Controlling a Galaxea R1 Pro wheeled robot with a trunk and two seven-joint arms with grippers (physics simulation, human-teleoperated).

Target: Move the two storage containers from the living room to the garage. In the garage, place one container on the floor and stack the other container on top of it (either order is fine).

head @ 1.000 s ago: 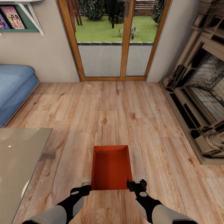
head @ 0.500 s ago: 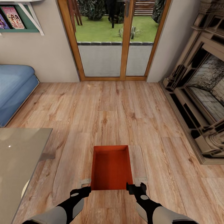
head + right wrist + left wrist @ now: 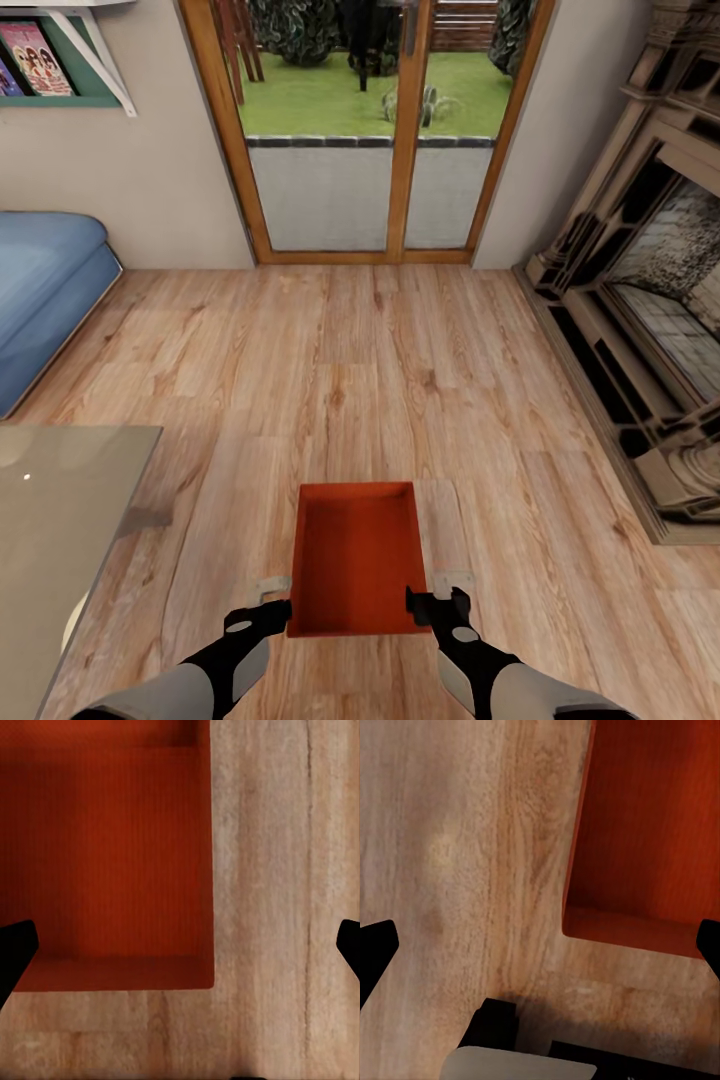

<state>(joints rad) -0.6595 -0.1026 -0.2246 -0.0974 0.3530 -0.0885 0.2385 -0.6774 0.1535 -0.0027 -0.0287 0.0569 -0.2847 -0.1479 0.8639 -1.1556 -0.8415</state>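
Observation:
One storage container (image 3: 354,558), an open orange-red box, rests on the light wood floor of the living room just in front of me. My left gripper (image 3: 262,613) is open just outside its near left corner, and my right gripper (image 3: 432,604) is open just outside its near right corner. Neither touches it. The left wrist view has the container (image 3: 649,832) ahead of the left gripper (image 3: 540,945), off toward one finger. In the right wrist view the container (image 3: 105,862) lies partly between the fingers of the right gripper (image 3: 180,945).
A glass-topped table (image 3: 60,530) stands close on the left. The blue sofa (image 3: 40,290) is beyond it against the wall. A brick fireplace (image 3: 650,330) lines the right side. Wood-framed glass doors (image 3: 370,130) face me across bare wood floor (image 3: 380,370).
The whole view has shifted down, so the camera has moved. The container now sits lower in the picture, its near end level with the two grippers. Both stay open.

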